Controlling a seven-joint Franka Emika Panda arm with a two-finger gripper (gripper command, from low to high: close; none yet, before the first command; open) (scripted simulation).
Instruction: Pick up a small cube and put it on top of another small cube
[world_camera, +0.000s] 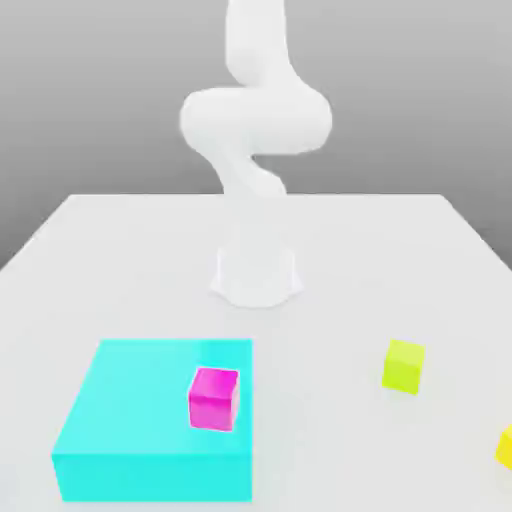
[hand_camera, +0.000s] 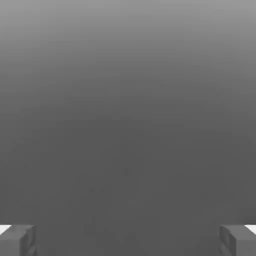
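On the tabletop (world_camera: 120, 250), at the exterior view's right edge: small golden cube (world_camera: 505, 446). Pink cube (world_camera: 213, 398) atop cyan block (world_camera: 120, 420). End effector (hand_camera: 128, 240) wide open, empty. Still at the start; next, reaching down over golden cube.

Exterior view: you are looking from above the tabletop (world_camera: 120, 250), across its near edge toward the far edge, facing the arm's base (world_camera: 256, 275) head-on at middling range; the cyan block (world_camera: 130, 440) is sitting close by the near edge.

Hand view: you are looking out past two grey fingertips (hand_camera: 17, 240) at plain grey ground.

Shared: you are finding nothing recognisable common to both.
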